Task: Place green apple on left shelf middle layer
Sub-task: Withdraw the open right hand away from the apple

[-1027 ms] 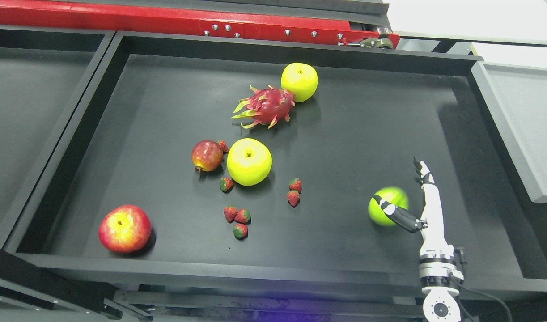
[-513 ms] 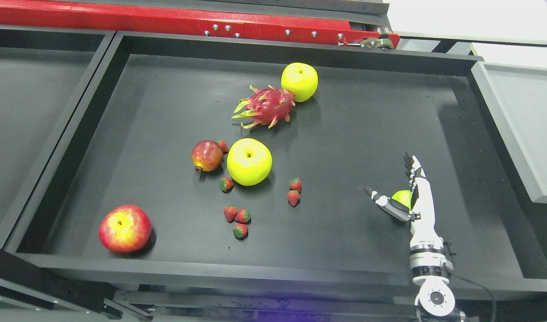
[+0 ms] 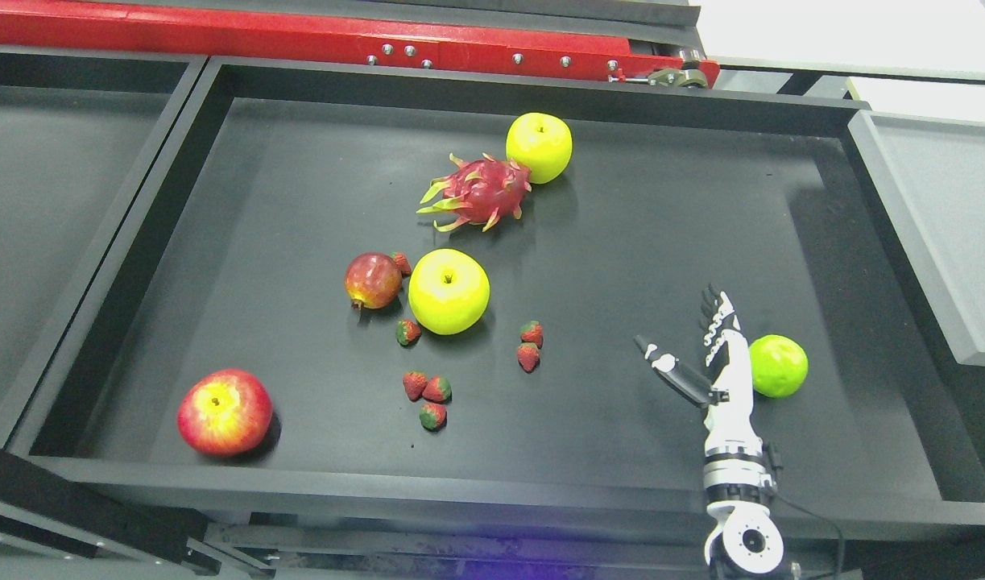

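A small green apple (image 3: 778,366) lies on the black tray (image 3: 299,161) at the front right. My right hand (image 3: 676,319) stands just left of it, fingers spread upward and thumb out to the left, holding nothing. The back of the hand is next to the apple; I cannot tell if they touch. Two larger yellow-green apples lie further off, one in the middle (image 3: 449,291) and one at the back (image 3: 539,147). The left arm is out of view.
A dragon fruit (image 3: 478,192), a small red apple (image 3: 372,279), a big red apple (image 3: 224,412) and several strawberries (image 3: 428,391) lie on the tray. Raised tray walls surround it. Grey trays sit at left (image 3: 49,185) and right (image 3: 943,209).
My right hand moved left across the tray front. The small green apple rolled right, from left of the fingers to the hand's right side.
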Motion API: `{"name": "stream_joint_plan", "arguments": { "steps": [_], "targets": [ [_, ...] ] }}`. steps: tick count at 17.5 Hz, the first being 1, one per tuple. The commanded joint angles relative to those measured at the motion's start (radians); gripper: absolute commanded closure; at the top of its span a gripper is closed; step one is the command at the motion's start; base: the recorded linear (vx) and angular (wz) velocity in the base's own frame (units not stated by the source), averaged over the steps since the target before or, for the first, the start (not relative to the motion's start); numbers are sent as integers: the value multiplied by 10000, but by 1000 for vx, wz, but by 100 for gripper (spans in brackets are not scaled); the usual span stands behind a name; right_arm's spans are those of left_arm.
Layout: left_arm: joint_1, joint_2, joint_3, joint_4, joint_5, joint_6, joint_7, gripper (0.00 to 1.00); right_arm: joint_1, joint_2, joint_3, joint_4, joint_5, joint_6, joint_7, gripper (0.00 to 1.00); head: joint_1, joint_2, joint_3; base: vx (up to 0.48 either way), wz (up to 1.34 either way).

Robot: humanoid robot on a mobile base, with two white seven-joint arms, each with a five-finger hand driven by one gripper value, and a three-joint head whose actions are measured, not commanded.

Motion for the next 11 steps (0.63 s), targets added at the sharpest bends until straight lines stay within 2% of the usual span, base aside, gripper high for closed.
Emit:
{"name": "stream_joint_plan", "arguments": {
  "steps": [1,11],
  "targets": [
    [0,175,0,0,0,-4,4,0,267,-175,884,-401,-531,-17,-34,0,0,0,0,0,0],
    [0,175,0,0,0,-4,4,0,283,-175,869,-402,-516,-2,-34,0,0,0,0,0,0]
  ]
}}
